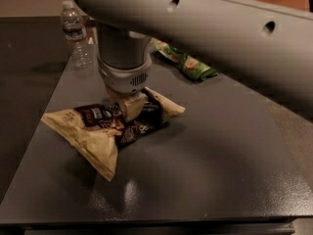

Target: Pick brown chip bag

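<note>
The brown chip bag (90, 127), dark brown in the middle with cream-tan ends, is on the left half of the dark grey table (210, 170). My gripper (128, 106) comes straight down from the big grey arm onto the bag's middle. Its cream fingers (132, 105) are shut on the bag's top. The bag is crumpled and bunched up around the fingers. Its left end sags toward the table, with a shadow under it. The arm hides the bag's far edge.
A clear plastic water bottle (76, 33) stands at the table's far left corner. A small green snack bag (188, 62) lies at the back, right of the arm. The table's left edge runs close to the chip bag. The arm (220, 28) crosses the top of the view.
</note>
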`<state>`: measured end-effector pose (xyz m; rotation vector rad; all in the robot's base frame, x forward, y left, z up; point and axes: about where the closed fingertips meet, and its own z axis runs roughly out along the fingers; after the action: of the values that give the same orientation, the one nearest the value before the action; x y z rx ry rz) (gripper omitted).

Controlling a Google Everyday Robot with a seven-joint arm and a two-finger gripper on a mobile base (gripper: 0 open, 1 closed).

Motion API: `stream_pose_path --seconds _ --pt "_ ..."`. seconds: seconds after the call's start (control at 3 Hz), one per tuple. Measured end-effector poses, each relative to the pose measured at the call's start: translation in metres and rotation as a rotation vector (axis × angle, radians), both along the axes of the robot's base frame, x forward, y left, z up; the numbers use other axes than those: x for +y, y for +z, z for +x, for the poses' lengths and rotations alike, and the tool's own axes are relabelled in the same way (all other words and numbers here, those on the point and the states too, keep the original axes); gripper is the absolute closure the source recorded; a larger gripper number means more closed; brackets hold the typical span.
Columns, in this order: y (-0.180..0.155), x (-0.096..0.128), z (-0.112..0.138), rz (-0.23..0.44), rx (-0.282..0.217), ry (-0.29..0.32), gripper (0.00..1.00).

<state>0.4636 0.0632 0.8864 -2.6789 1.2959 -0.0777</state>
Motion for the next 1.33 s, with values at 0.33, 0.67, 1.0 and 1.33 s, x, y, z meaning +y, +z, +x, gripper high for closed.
stream_pose_path --seconds 0.33,0.67,1.0,1.33 --pt "0.037 -0.008 -0.003 0.033 -0.047 0.008 1.00" --pt "0.081 -0.016 -0.005 0.075 -0.096 0.019 1.00" --pt "0.126 -0.023 -0.002 0.128 -0.141 0.014 1.00" --pt "0.157 -0.028 0.005 0.208 -0.161 -0.015 1.00"
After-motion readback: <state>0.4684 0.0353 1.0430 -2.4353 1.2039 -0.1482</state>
